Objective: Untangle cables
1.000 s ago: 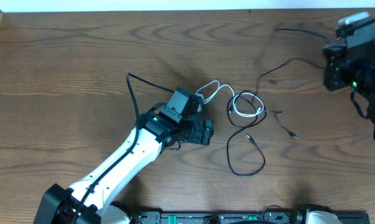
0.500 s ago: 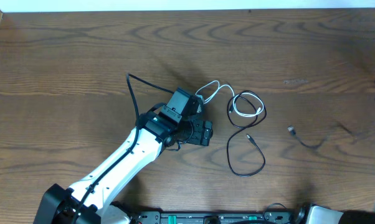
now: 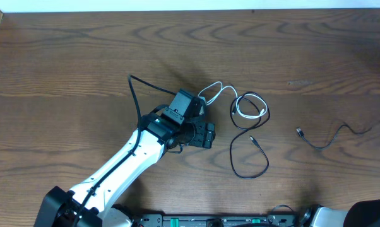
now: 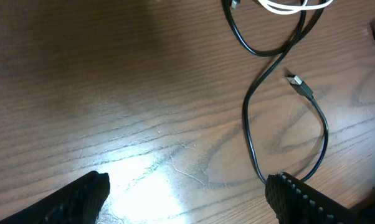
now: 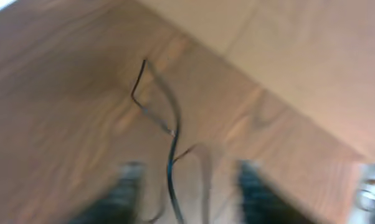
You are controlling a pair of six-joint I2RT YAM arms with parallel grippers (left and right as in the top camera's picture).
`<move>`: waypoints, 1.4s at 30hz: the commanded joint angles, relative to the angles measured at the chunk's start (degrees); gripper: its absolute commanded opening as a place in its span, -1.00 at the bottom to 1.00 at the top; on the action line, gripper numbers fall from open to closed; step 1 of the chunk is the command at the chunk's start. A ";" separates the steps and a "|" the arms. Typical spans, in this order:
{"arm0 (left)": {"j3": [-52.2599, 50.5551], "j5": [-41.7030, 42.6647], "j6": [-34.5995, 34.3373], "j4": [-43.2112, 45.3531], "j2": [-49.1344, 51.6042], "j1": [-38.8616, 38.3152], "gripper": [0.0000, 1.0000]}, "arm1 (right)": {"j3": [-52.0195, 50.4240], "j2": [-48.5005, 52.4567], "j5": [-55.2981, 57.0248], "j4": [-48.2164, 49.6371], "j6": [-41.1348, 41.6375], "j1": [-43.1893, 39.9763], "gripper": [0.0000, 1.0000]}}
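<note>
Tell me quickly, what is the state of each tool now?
Left tool: open, holding nothing.
Right tool: open, though the view is blurred; it appears to hold nothing.

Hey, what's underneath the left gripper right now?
Only bare table shows beneath the open left gripper. A black cable loops up to one finger; whether it runs under that finger is hidden.
</note>
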 commanded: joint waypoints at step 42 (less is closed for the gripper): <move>-0.13 0.66 -0.55 -1.25 -0.31 0.13 0.69 | -49.77 0.55 -30.21 25.46 9.25 0.26 -0.91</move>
